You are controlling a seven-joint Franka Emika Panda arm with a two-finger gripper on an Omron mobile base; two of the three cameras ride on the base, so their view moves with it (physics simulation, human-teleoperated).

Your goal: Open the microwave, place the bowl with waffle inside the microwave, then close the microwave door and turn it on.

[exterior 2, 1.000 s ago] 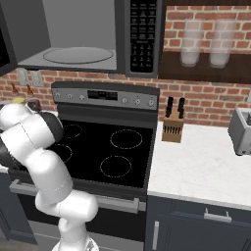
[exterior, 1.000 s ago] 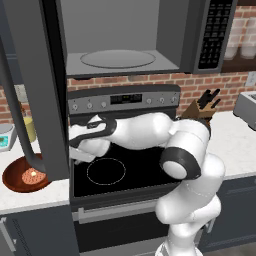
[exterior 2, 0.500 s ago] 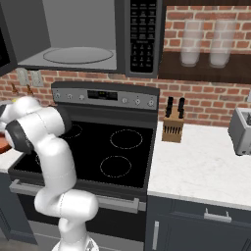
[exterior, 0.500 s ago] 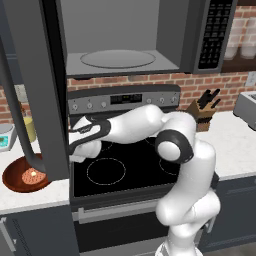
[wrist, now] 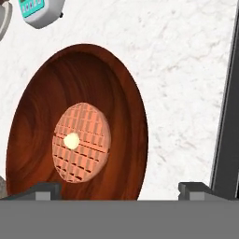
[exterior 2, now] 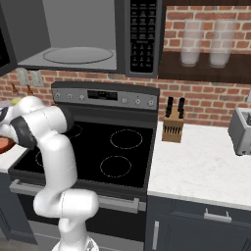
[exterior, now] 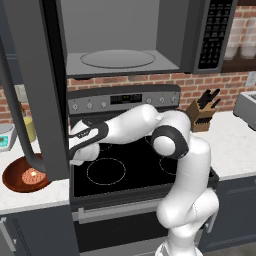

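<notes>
Bowl (wrist: 74,123) with the waffle (wrist: 81,142) at its centre sits on the white tabletop (wrist: 182,79) left of the stove (exterior: 130,167) (microwave door (exterior: 35,85) swung open above); the gripper (wrist: 119,189) hovers over the bowl, jaws spread wide, holding nothing.

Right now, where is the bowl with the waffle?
The bowl sits on the white counter left of the stove in the left base view, beside the open microwave door, waffle inside.
</notes>
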